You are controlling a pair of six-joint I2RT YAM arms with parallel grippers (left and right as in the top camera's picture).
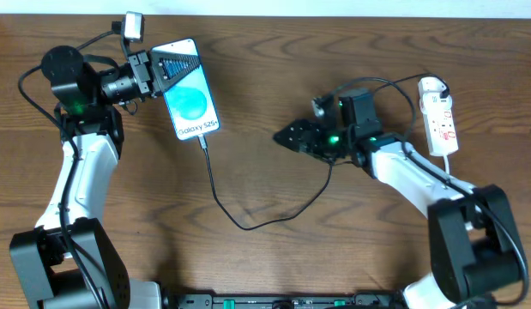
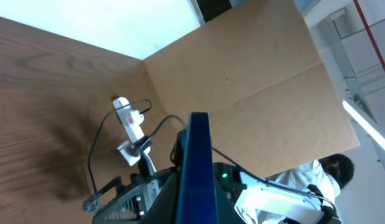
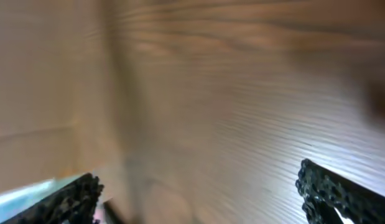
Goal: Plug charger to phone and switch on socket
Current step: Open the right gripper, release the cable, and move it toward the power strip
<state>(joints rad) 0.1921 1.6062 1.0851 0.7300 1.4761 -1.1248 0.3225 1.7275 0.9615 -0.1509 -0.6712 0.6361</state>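
Note:
The phone [image 1: 193, 105] is held up over the left of the table with its blue screen up. My left gripper [image 1: 173, 67] is shut on the phone's top end, and in the left wrist view the phone's blue edge [image 2: 196, 168] stands between the jaws. The charger [image 1: 239, 221], a thin black cable, meets the phone's lower end and loops across the table toward the right. My right gripper [image 1: 286, 137] hovers mid-table, open wide with nothing in it; its fingers [image 3: 73, 198] show over blurred wood. The socket [image 1: 439, 116], a white strip, lies at the far right.
The socket's white cord [image 1: 449, 167] runs down past my right arm. In the left wrist view a cardboard wall [image 2: 254, 68] stands beyond the table, with the socket [image 2: 128, 122] and my right arm in front of it.

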